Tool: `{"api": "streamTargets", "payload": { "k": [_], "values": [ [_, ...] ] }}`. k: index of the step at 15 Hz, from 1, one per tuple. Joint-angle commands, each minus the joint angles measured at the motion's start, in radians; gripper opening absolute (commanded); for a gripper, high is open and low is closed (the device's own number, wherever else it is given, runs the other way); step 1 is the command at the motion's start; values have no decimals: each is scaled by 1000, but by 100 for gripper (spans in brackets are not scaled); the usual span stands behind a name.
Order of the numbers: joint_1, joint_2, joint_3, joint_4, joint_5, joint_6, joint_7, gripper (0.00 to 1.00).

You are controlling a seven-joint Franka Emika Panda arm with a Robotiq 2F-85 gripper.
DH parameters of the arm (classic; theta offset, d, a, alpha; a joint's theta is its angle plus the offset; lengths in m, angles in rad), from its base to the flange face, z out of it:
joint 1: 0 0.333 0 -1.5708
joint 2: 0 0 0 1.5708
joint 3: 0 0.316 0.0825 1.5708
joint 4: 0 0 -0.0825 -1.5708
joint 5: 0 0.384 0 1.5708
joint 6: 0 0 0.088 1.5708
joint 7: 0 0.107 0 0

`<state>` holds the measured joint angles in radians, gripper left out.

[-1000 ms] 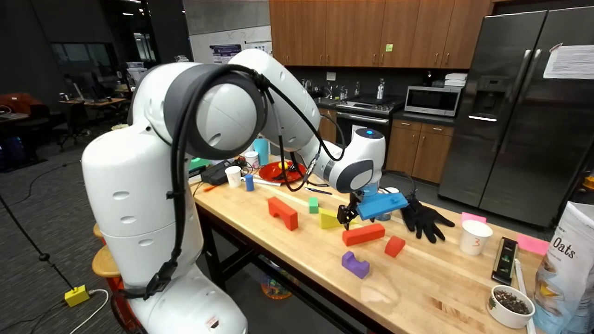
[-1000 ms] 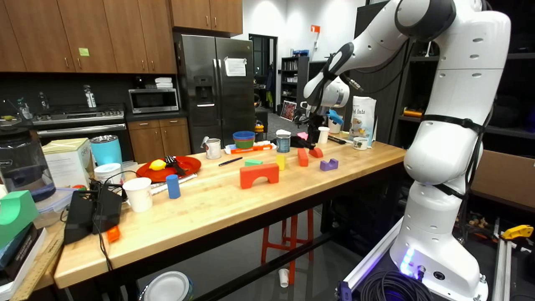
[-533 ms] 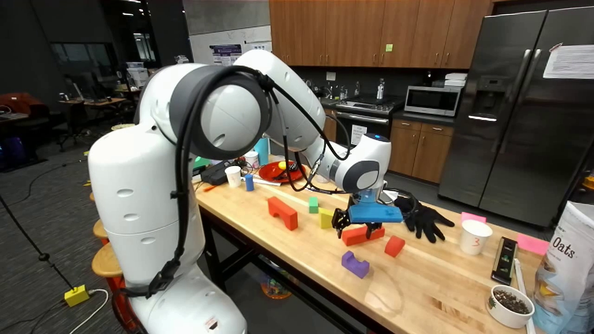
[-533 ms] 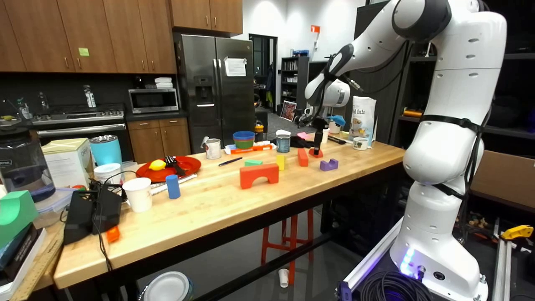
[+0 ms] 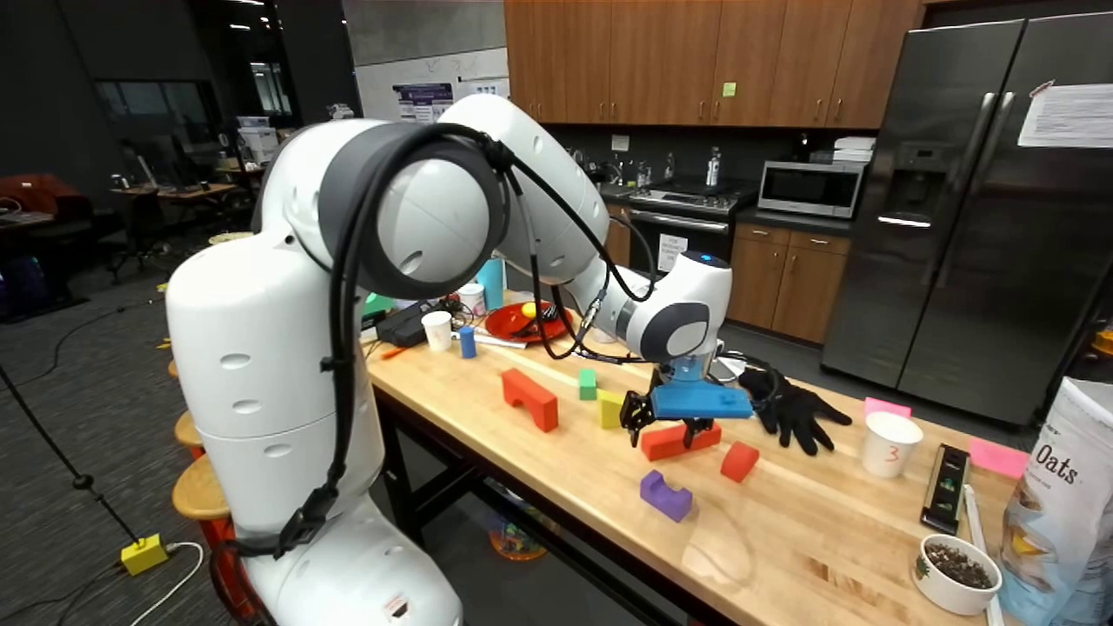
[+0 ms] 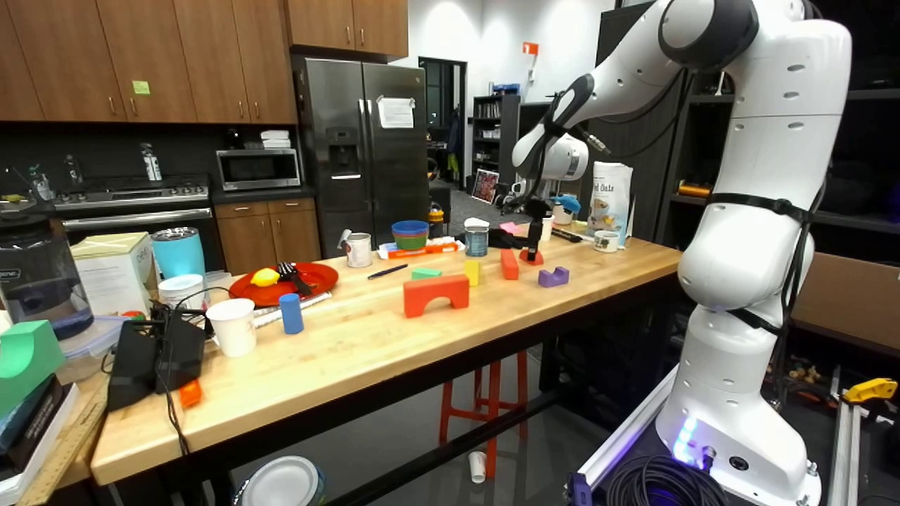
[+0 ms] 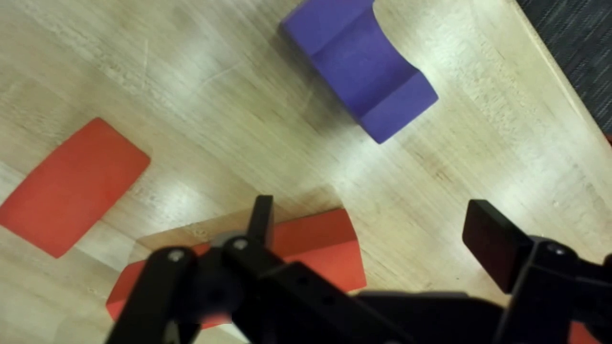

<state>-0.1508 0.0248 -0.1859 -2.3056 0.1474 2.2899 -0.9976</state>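
Observation:
In the wrist view my gripper (image 7: 370,215) stands open, nothing between its pads. It hangs over the table near one end of a long red block (image 7: 330,258); one finger hides part of that block. A purple notched block (image 7: 363,67) lies near the table edge, and a shorter red block (image 7: 74,191) lies at the left. In an exterior view the gripper (image 5: 663,439) appears before the long red block. The purple block (image 5: 665,497) is nearer that camera. A yellow block (image 5: 610,410), a green block (image 5: 588,384) and a red arch (image 5: 530,400) lie beyond.
A black glove (image 5: 800,416), a paper cup (image 5: 891,445), a small bowl (image 5: 956,569) and an oats bag (image 5: 1056,487) stand further along the table. Toward the opposite end are a red plate (image 6: 320,280), a blue cylinder (image 6: 291,314) and another white cup (image 6: 233,327).
Over the first half second the gripper turned about its axis and shifted slightly, its two fingers now showing apart in an exterior view. Since then it has hardly moved. The blocks have stayed put.

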Motion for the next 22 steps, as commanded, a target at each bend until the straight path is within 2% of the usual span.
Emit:
{"api": "streamTargets", "payload": {
  "k": [1, 7, 11, 13, 15, 19, 20, 22],
  "values": [
    [-14, -6, 6, 12, 33, -42, 15, 100],
    [-11, 5, 23, 18, 553, -43, -193, 100],
    [-21, 31, 17, 18, 858, -118, -325, 100],
    [-29, 57, 13, 22, 967, -168, -403, 100],
    [-38, 93, 9, 29, 1035, -231, -461, 100],
    [-57, 139, 3, 31, 1096, -316, -531, 100],
    [-40, 118, 8, 14, 1066, -273, -491, 100],
    [-41, 131, 8, 15, 1069, -277, -496, 100]
  ]
}}
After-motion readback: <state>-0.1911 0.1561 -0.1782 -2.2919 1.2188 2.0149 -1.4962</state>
